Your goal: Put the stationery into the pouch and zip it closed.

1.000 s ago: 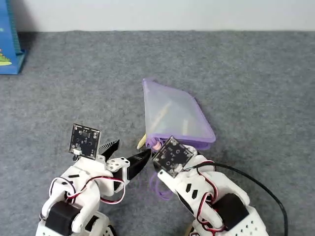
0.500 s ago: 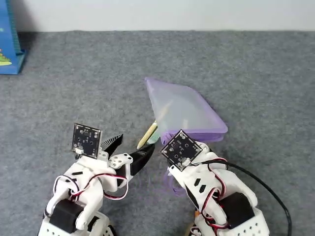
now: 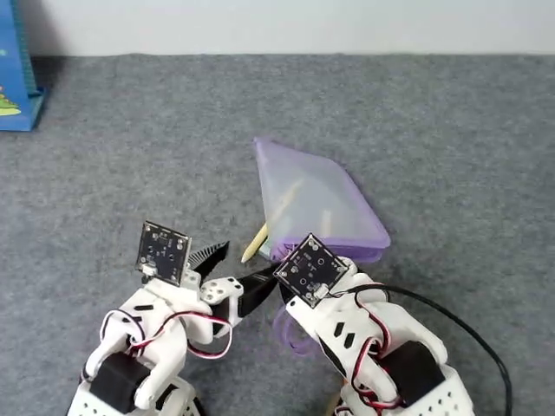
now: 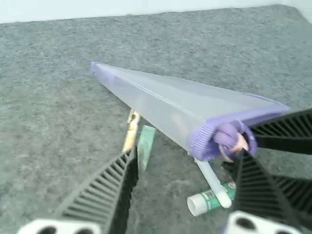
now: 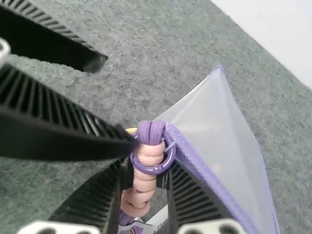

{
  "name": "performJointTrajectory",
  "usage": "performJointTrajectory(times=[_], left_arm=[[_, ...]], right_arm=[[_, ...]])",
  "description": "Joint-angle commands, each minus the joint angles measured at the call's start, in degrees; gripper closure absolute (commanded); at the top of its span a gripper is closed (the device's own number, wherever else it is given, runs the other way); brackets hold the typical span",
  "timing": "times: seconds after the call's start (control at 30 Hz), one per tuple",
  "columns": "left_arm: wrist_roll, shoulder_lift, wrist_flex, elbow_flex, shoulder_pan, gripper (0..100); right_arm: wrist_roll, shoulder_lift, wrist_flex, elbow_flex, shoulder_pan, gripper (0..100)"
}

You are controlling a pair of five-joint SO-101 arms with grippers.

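Pinching the pull cord [image 5: 145, 181] of the pouch [image 5: 224, 126]: right end effector [image 5: 145, 169]; left end effector [image 4: 185, 157] spread wide.

Counter [image 3: 451, 130] surface is a grey, short-pile fabric, evenly lit. A plain white wall [image 3: 303, 26] runs along its far edge. A blue box [image 3: 16, 78] stands at the far left corner, close to the wall.

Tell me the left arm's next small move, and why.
Probably close the left gripper on the pouch corner beside the zip pull. Its jaws stand open astride that end, while the right gripper, shut on the pull, holds the pouch tilted up. A pencil and glue stick lie outside it, so bracing the pouch should let the zip be worked.
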Motion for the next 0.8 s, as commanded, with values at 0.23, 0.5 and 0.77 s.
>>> performJointTrajectory(times=[0.23,0.5,0.77], left_arm=[[0.0,-0.18,-4.84,2.77,0.0,70],[-1.76,-0.18,-2.2,2.42,-3.08,70],[-2.55,-0.18,-1.93,2.42,-3.08,70]], right_arm=[[-0.79,-0.92,-0.13,-4.13,-0.84,99.1],[-1.05,-0.92,-0.13,-5.71,-0.57,99.1],[-4.22,-0.92,0.04,-6.24,-0.84,99.1]])
